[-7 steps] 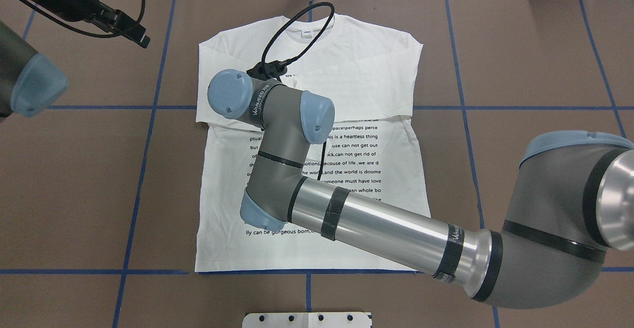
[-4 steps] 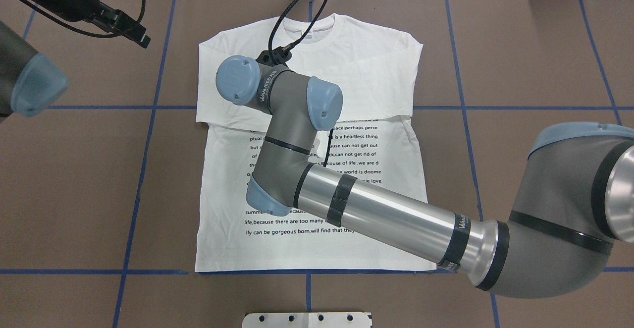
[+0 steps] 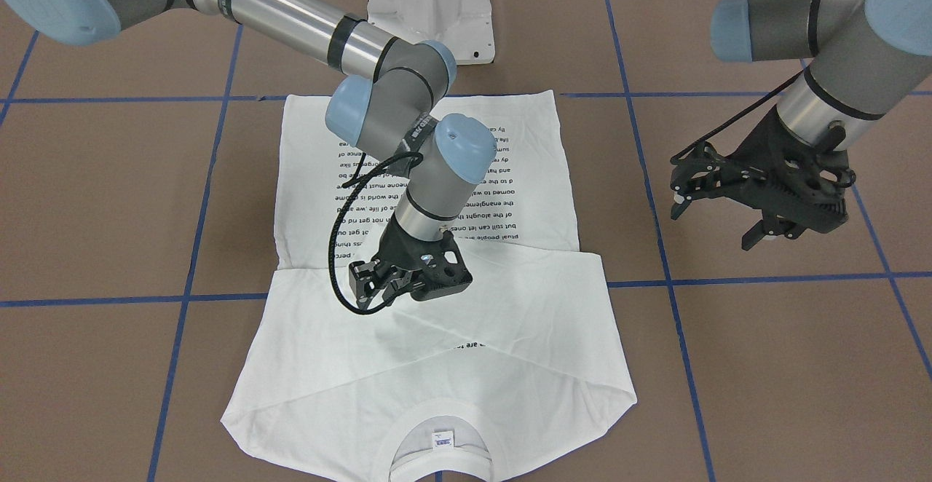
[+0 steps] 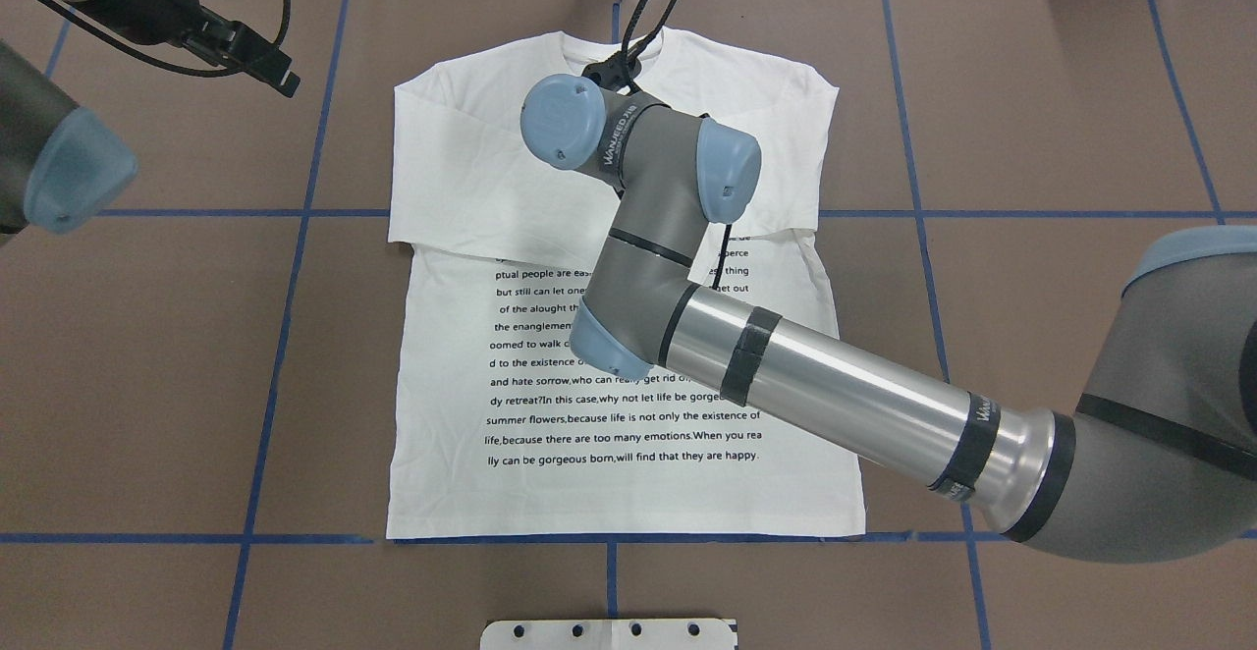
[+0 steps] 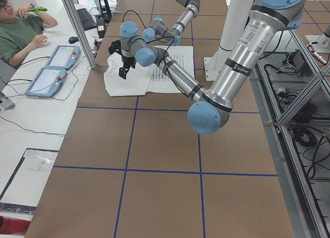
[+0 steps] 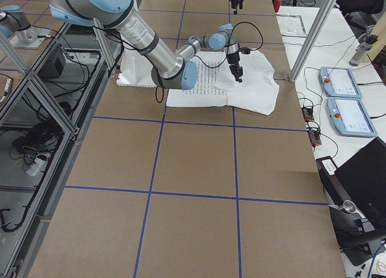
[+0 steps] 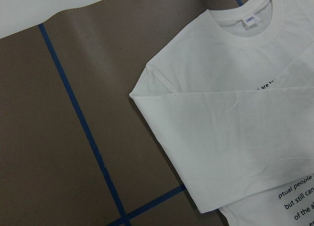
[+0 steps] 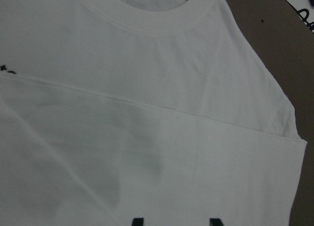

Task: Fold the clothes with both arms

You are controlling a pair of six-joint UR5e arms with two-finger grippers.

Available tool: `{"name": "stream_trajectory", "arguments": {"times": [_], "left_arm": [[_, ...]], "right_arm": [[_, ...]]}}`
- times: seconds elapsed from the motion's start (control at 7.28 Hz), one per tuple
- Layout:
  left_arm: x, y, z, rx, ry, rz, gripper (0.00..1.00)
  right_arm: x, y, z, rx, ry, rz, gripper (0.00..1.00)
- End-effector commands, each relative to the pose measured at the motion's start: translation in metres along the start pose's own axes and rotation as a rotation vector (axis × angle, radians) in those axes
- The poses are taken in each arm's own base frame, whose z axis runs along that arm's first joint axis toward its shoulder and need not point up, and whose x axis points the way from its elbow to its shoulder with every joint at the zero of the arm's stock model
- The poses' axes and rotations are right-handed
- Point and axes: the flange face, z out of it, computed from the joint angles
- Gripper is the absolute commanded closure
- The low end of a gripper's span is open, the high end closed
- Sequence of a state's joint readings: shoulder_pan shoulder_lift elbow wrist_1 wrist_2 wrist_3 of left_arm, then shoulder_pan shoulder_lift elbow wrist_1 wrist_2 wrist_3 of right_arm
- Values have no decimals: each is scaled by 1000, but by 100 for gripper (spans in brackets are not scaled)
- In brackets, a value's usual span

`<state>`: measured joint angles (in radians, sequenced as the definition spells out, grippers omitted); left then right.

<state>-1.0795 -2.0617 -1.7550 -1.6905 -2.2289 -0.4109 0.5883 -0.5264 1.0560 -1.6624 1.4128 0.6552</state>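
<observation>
Front-facing view: right pincer [image 3: 371, 287] hangs over the shirt [image 3: 510, 322], nearer, and I cannot tell its grip. Left pincer [image 3: 713, 216], spread empty, sits off-cloth at right. The collar points down-frame.

One T-shirt [image 4: 442, 493], two arms [image 4: 835, 405] [image 4: 39, 120], two end effectors [image 3: 371, 285] [image 3: 717, 216].

The brown surface [image 4: 1031, 120] is crossed by blue tape lines [image 4: 282, 336] forming a grid. A white T-shirt [image 4: 462, 159] lies flat at centre frame, sleeves folded across its chest, collar toward the top edge. A white base plate [image 4: 609, 633] sits at bottom centre.
</observation>
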Motion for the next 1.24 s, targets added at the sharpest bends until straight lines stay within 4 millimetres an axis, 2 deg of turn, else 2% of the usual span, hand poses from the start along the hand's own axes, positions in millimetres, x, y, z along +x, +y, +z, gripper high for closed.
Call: {"name": "stream_trajectory", "arguments": {"times": [0.0,0.14,0.27,0.41,0.55,0.82,0.96,1.1], "left_arm": [[3,0,0,1,4,-19,0],[8,0,-4,8,9,-32,0],[16,0,-13,21,20,-90,0],[31,3,-17,30,35,-172,0],[54,17,-13,18,60,-237,0],[111,54,8,19,54,-321,0],[136,72,18,17,51,-347,0],[147,79,16,18,65,-344,0]], "right_arm": [[40,-5,23,-1,21,-27,0],[58,-16,8,-21,-60,10,0],[72,-25,-18,-45,-232,52,0],[92,-19,-40,-59,-344,128,0],[107,11,-55,-49,-414,206,0],[158,109,-67,-15,-477,266,0],[173,150,-71,-15,-491,303,0],[173,185,-72,-23,-491,327,0]]}}
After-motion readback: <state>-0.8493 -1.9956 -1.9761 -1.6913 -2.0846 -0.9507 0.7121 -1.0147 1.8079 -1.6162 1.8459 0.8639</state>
